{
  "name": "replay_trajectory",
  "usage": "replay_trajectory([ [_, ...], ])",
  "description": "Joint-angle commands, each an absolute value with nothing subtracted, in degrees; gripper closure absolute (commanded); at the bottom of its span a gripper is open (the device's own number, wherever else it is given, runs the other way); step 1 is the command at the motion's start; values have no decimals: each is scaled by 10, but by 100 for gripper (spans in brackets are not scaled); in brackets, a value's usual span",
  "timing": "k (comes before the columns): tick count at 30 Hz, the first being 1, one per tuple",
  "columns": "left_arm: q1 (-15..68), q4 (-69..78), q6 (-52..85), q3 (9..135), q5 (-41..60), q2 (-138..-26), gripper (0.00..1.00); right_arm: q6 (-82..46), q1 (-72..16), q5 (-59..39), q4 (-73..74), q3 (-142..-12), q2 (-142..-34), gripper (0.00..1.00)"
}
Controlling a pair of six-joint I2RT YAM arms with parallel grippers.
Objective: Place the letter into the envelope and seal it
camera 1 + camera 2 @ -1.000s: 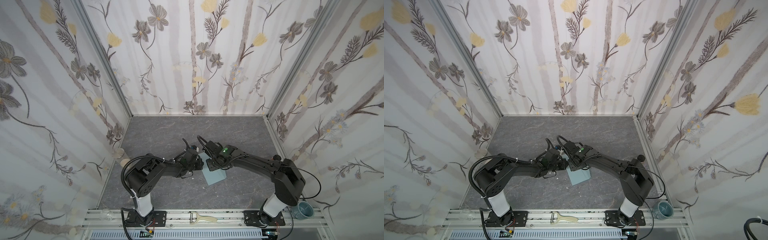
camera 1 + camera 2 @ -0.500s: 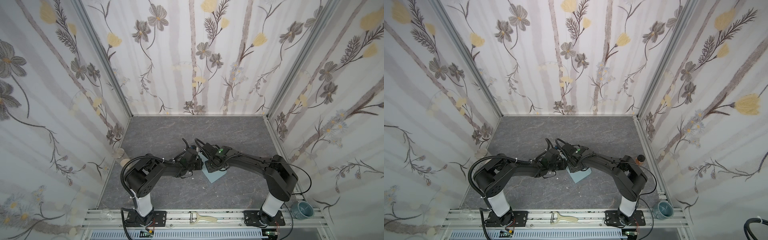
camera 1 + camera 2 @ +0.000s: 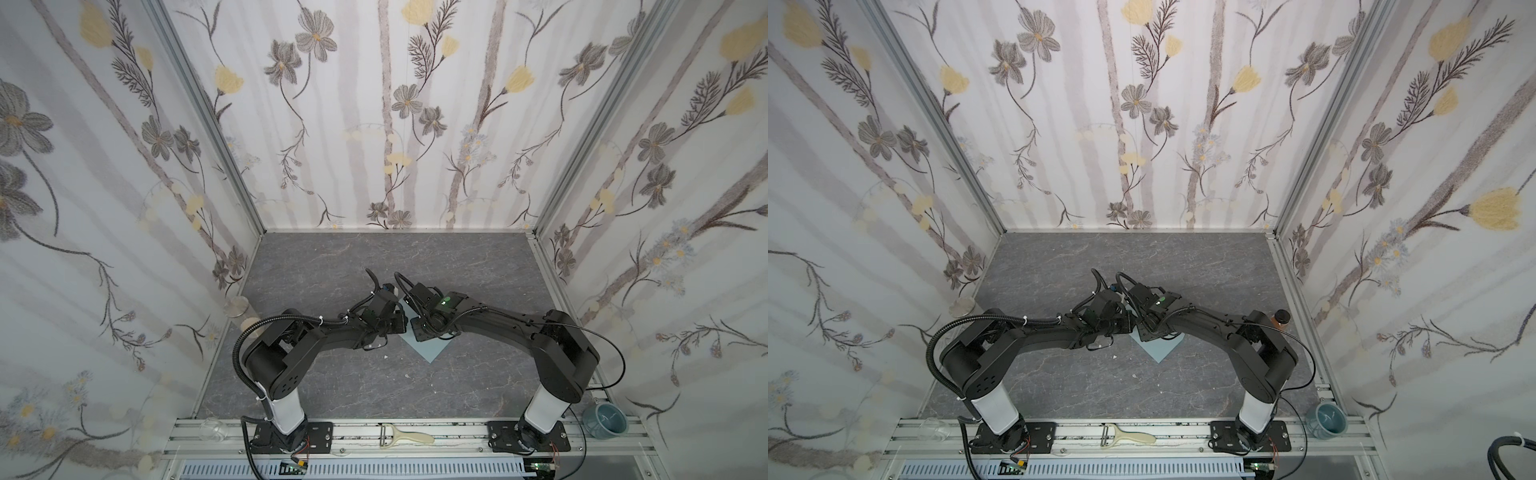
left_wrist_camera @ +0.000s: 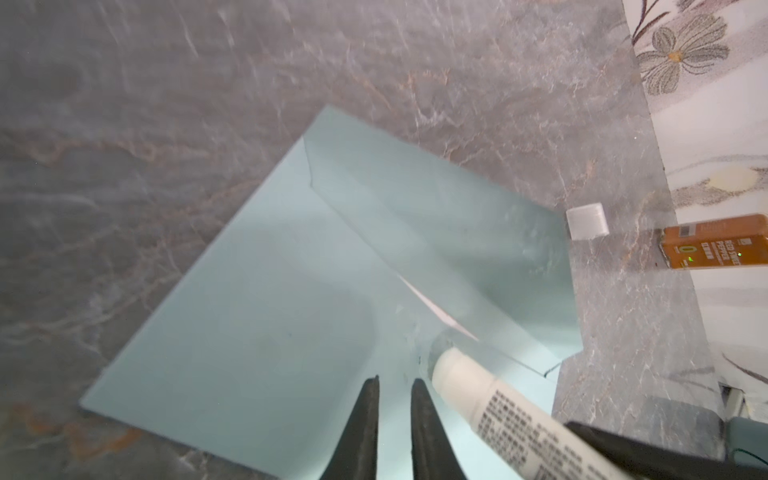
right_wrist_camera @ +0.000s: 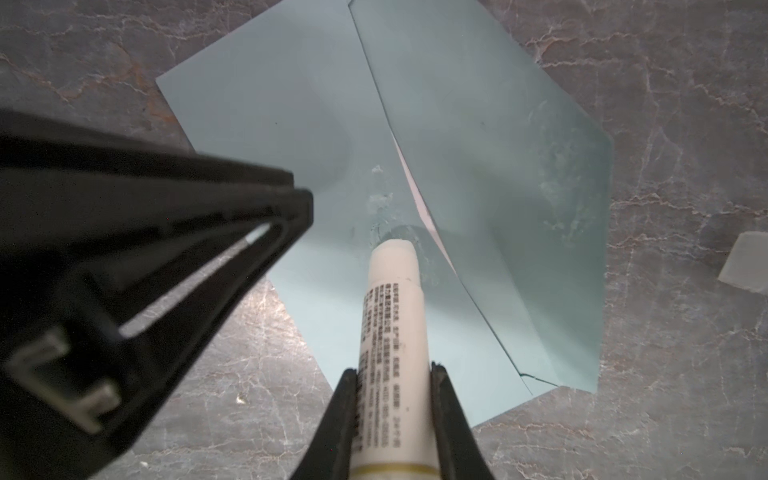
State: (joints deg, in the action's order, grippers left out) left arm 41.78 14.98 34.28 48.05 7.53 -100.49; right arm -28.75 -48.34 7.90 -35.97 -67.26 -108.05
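Observation:
The blue-grey envelope [image 4: 270, 311] [image 5: 270, 104] lies flat on the table with its triangular flap folded open; both top views show only its near corner [image 3: 430, 351] [image 3: 1156, 347] below the two wrists. The letter shows only as a thin white sliver [image 4: 432, 307] [image 5: 415, 195] at the envelope's mouth. My right gripper [image 5: 392, 368] is shut on a white glue stick [image 5: 392, 332] [image 4: 498, 399], whose tip touches the envelope beside the flap fold. My left gripper [image 4: 395, 380] hovers over the envelope's body next to the stick. Its fingers stand a narrow gap apart, with nothing between them.
The glue stick's white cap [image 4: 587, 221] [image 5: 748, 264] lies on the table just off the flap. A brown spice bottle [image 4: 715, 241] [image 3: 1282, 318] stands by the right wall. A teal cup [image 3: 604, 420] and a peeler [image 3: 405, 436] rest on the front rail.
My right arm has swung a little to the left with the glue stick, and less of the envelope shows below the wrists. The left gripper's fingers have parted slightly.

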Motion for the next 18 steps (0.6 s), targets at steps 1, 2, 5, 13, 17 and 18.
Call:
replay_trajectory([
  [1, 415, 102, 313, 500, 51, -1019, 83, -302, -486, 59, -370, -660, -1070, 100],
  [2, 414, 94, 312, 505, 53, -1026, 83, -303, -486, 59, -371, -658, -1067, 100],
  [5, 413, 68, 303, 517, 49, -1043, 86, -309, -486, 55, -372, -651, -1056, 100],
  [13, 413, 3, 278, 549, 55, -1069, 100, -315, -493, 47, -375, -653, -1050, 100],
  [17, 414, -2, 270, 553, 63, -1081, 100, -315, -493, 52, -379, -657, -1057, 100],
  [18, 415, -2, 268, 552, 65, -1083, 100, -314, -493, 53, -379, -659, -1061, 100],
])
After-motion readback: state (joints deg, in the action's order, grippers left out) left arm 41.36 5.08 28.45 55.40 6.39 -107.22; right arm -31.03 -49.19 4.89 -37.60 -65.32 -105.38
